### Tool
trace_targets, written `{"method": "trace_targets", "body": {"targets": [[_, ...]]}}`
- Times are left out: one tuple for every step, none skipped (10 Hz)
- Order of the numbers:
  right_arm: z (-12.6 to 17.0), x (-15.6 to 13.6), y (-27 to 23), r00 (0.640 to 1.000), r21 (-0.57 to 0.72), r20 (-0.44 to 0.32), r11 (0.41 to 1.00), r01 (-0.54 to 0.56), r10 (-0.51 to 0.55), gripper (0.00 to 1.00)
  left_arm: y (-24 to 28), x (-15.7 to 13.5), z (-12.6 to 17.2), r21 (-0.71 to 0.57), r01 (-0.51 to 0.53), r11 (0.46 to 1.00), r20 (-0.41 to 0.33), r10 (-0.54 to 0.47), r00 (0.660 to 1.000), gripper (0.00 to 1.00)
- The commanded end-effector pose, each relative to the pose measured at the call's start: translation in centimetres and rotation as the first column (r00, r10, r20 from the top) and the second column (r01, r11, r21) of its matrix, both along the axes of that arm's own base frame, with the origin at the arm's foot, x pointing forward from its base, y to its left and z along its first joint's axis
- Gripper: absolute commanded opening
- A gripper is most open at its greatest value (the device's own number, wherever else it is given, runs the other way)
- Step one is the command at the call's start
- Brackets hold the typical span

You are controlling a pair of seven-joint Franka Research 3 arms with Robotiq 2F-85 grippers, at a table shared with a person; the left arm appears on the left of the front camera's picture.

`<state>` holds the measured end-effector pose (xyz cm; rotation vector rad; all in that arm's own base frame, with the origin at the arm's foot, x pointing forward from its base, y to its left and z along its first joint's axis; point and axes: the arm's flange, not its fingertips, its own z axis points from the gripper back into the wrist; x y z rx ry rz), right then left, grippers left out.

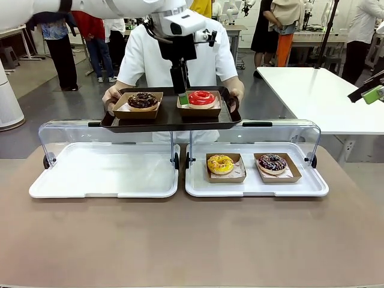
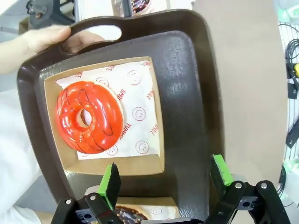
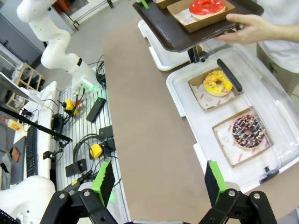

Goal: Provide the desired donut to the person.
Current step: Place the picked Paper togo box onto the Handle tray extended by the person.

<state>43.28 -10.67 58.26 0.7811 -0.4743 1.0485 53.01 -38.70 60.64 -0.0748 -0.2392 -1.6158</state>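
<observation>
The person (image 1: pixel 150 60) in white holds a dark brown tray (image 1: pixel 171 119) over the table's far edge. On it sit a chocolate donut (image 1: pixel 143 100) and a red-glazed donut (image 1: pixel 201 98), each in a cardboard box. My left gripper (image 1: pixel 182 96) hangs open just above the tray, beside the red donut (image 2: pixel 88 116). Its green pads (image 2: pixel 110 183) straddle bare tray and the edge of the box, gripping nothing. My right gripper (image 3: pixel 159 179) is open and empty, high at the right (image 1: pixel 373 94).
Two white display trays with raised clear lids stand on the table. The right one (image 1: pixel 257 187) holds a yellow donut (image 1: pixel 220 164) and a sprinkled chocolate donut (image 1: pixel 272 162). The person's hand (image 2: pixel 46 37) grips the brown tray's handle. Another white table (image 1: pixel 318 96) stands at the right.
</observation>
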Motion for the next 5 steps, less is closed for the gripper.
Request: {"method": "trace_targets", "body": {"targets": [[0.1,0.0,0.1,1.000,0.000,-0.004,1.000,0.004,-0.004,1.00,5.5,-3.6,1.5,-0.095,0.065,0.993,-0.007,-0.066,0.998,1.00],[0.1,0.0,0.1,1.000,0.000,-0.004,1.000,0.004,-0.004,1.00,9.6,-5.9,2.1,-0.207,0.110,0.972,0.007,-0.111,0.994,1.00],[0.1,0.0,0.1,1.000,0.000,-0.004,1.000,0.004,-0.004,1.00,14.4,-7.5,2.5,-0.309,0.119,0.944,0.023,-0.117,0.993,1.00],[0.1,0.0,0.1,1.000,0.000,-0.004,1.000,0.004,-0.004,1.00,20.1,-8.9,2.6,-0.446,0.102,0.889,0.020,-0.104,0.994,1.00],[0.1,0.0,0.1,1.000,0.000,-0.004,1.000,0.004,-0.004,1.00,24.5,-10.6,2.5,-0.562,0.074,0.824,0.020,-0.076,0.997,1.00]]}}
